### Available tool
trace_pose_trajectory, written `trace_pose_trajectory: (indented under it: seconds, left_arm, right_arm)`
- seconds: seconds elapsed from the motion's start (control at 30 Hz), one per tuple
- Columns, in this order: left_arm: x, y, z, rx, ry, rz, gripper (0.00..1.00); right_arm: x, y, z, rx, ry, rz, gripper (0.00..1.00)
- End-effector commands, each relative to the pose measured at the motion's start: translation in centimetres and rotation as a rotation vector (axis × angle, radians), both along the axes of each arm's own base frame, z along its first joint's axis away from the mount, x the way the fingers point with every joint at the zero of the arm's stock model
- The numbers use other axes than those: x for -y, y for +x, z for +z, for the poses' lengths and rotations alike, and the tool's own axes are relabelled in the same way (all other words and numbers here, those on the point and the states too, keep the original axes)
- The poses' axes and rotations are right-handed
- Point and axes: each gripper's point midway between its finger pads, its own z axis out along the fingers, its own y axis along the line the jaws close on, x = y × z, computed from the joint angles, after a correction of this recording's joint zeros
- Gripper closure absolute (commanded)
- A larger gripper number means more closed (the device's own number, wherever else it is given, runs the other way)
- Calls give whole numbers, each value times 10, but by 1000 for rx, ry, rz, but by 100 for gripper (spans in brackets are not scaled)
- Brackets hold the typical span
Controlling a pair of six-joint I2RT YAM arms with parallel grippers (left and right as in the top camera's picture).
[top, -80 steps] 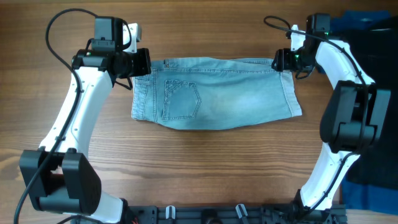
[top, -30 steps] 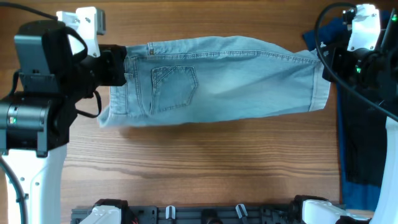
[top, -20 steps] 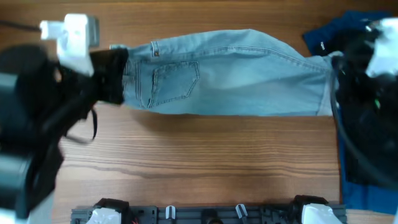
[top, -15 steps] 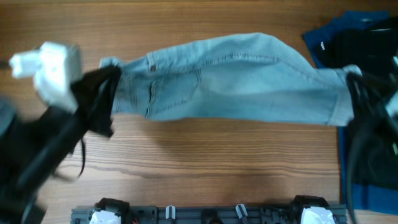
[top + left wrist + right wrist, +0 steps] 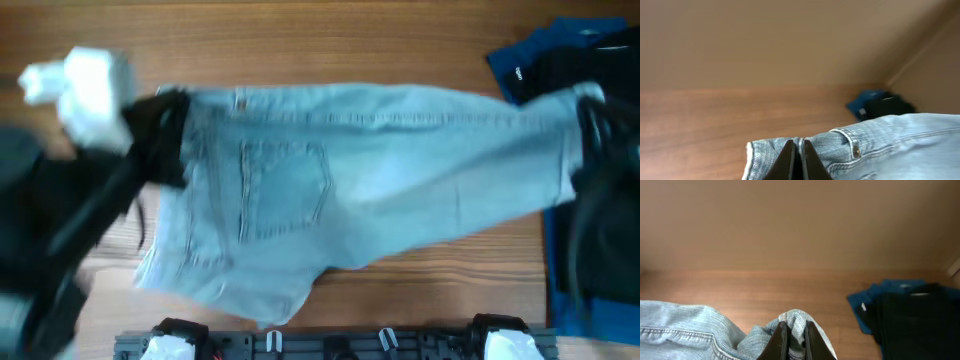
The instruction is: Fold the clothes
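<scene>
Raised closer to the overhead camera than half a second ago, the pale denim shorts [image 5: 380,170] are held stretched over the worktop [image 5: 300,40]. The waistband corner is pinched between the closed left fingers [image 5: 786,161], a bunched leg end between the closed right fingers [image 5: 782,339].

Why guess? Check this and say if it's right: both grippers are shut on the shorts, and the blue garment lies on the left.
One thing is wrong: the blue garment lies on the right, not the left, as the overhead view shows. The left gripper and right gripper are indeed shut on the shorts.
</scene>
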Motion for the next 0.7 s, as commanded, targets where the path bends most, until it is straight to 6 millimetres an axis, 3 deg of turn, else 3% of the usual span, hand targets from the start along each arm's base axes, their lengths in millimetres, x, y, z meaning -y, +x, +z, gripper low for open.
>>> trace_pose_trajectory:
  seconds: [0.0, 0.1, 0.13, 0.27, 0.3, 0.4, 0.43, 0.47, 0.5, 0.57, 0.67]
  left_arm:
    - [-11, 75, -41, -107, 89, 154, 96]
    - [-11, 134, -87, -189, 155, 224, 96]
    - [-11, 146, -97, -203, 166, 236, 96]
    - [-15, 213, -161, -268, 225, 309, 96]
    - [-15, 237, -185, -280, 231, 319, 96]
    - [-10, 272, -221, -276, 228, 325, 96]
    - [-10, 285, -232, -262, 224, 334, 88]
    - [-11, 298, -242, -244, 222, 348, 50]
    - [-15, 312, -254, -227, 223, 369, 4]
    - [-18, 325, -274, -225, 226, 385, 0]
    - [-23, 325, -289, -256, 236, 392, 0]
  right_arm:
    - [-3, 75, -44, -147, 16, 71, 96]
    - [-7, 142, -90, -243, 52, 124, 95]
    - [-8, 156, -102, -261, 60, 133, 96]
    - [-11, 236, -175, -332, 96, 166, 96]
    - [-13, 262, -205, -346, 105, 179, 96]
    - [-15, 301, -250, -354, 127, 172, 96]
    - [-18, 318, -270, -342, 124, 179, 75]
    - [-22, 330, -285, -332, 125, 185, 32]
    - [-25, 339, -300, -331, 125, 191, 1]
    - [-30, 347, -324, -353, 139, 190, 0]
    - [-32, 344, -334, -389, 162, 178, 0]
